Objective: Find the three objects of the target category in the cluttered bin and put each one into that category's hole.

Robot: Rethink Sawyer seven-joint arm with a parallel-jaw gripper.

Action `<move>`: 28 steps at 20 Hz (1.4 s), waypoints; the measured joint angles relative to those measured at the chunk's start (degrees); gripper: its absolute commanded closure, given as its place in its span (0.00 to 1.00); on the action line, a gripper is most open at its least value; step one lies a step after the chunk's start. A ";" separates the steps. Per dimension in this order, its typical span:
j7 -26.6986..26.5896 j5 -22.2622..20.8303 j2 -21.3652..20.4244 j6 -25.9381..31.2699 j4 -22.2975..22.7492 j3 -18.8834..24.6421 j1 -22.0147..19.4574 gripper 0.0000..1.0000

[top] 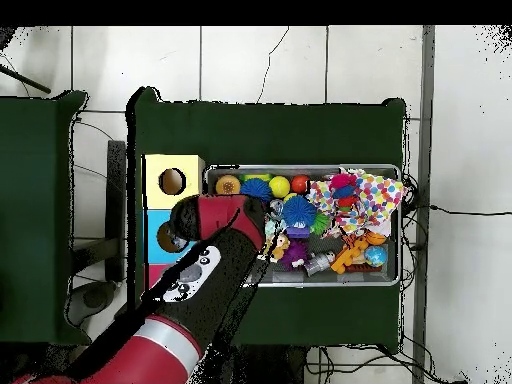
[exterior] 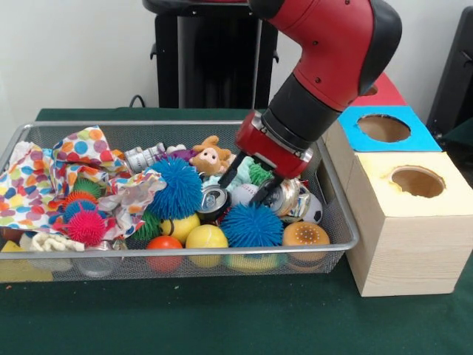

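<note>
The wire basket point(exterior: 347, 237) sits mid-table, beside the boxes point(exterior: 410, 222) along one end. The gripper point(exterior: 247, 177), fingers spread, hangs over crushed cans point(exterior: 284, 198), holding nothing. Judging by the full basket, sorting has barely started.

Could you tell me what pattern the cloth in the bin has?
The cloth is white with multicoloured polka dots; front view shows it best.

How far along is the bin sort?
Done: nothing visibly; whether anything is inside the yellow box's hole or the blue one can't be seen. In hand: the hand is open, down among cans in the wire bin, gripping nothing. Left: picking and dropping the targets.
</note>
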 measured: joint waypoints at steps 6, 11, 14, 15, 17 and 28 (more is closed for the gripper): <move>0.60 4.38 -0.13 0.00 -0.12 0.69 -0.91 0.00; 0.60 6.61 -1.13 -0.43 0.00 3.09 -2.86 0.00; 0.60 7.10 -1.94 -1.82 0.26 5.41 -4.31 0.00; 0.60 7.18 -2.05 -2.25 0.31 5.87 -4.58 0.00; 0.60 7.30 -2.25 -3.26 0.43 6.79 -5.13 0.00; 0.60 5.58 -5.14 -17.84 5.38 18.67 -14.40 1.00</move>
